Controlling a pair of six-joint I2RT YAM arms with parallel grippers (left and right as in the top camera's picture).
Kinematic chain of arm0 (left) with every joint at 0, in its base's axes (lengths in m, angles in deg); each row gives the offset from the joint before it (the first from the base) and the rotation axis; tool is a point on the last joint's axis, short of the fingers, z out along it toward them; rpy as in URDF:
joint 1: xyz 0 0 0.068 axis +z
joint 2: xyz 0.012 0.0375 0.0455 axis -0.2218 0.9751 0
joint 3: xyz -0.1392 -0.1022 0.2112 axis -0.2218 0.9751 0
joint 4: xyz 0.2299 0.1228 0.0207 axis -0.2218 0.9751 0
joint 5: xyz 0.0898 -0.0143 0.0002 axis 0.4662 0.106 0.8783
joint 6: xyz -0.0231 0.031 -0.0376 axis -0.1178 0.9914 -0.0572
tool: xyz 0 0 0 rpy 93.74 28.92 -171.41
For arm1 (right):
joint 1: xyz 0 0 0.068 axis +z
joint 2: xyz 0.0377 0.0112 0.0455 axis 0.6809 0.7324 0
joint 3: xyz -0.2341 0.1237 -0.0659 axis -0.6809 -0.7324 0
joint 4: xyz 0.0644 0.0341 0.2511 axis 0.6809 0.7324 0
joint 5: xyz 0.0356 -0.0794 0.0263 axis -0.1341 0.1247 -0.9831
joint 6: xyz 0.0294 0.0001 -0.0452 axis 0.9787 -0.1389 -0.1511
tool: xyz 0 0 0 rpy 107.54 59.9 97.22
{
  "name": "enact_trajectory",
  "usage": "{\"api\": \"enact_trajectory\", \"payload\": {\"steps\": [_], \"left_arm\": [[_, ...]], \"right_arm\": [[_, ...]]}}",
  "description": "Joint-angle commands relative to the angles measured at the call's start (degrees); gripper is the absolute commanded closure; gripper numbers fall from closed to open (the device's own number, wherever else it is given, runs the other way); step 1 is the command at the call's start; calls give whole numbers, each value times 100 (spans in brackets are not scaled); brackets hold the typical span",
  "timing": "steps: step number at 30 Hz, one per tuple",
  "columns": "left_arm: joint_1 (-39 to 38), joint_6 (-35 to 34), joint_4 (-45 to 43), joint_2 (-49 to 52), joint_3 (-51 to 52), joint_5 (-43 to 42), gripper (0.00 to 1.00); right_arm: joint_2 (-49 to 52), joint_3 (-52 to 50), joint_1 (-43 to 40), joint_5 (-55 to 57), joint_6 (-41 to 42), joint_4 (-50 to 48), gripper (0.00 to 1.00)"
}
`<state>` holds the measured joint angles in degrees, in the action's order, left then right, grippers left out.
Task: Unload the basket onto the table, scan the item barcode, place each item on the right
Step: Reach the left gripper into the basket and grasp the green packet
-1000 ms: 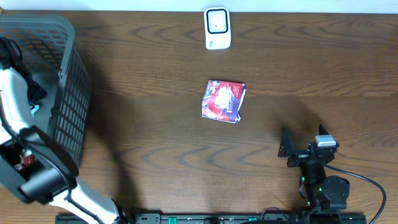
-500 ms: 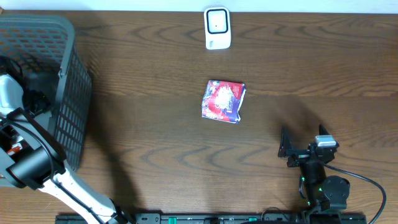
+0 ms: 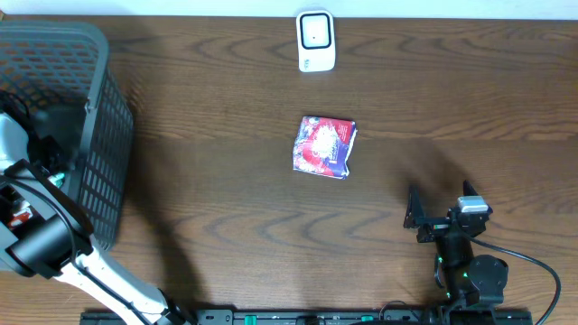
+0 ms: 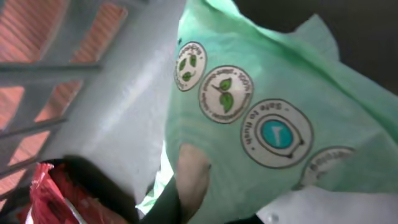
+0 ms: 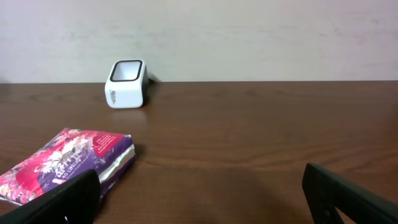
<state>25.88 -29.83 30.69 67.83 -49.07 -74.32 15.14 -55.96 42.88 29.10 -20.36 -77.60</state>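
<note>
Left end effector: my jaws closed, inside the grey basket at the surface's left edge, against a green wipes packet; grip unclear.
Right end effector: wide, empty, near the front-right corner.
Pink-and-purple packet: mid-surface.
White scanner: far edge.

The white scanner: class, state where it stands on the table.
Overhead, the white scanner stands near the middle of the far edge of the table, beyond the red-and-purple packet.

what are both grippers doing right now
left gripper: shut, against the green packet; whether it grips it cannot be told
right gripper: open, holding nothing
</note>
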Motion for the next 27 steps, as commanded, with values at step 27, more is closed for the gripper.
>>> {"api": "enact_trajectory", "payload": {"steps": [27], "left_arm": [[-1755, -3713, -1019, -4883, -540, -4461, 92]], "right_arm": [[-35, -4, -31, 22, 59, 28, 1]]}}
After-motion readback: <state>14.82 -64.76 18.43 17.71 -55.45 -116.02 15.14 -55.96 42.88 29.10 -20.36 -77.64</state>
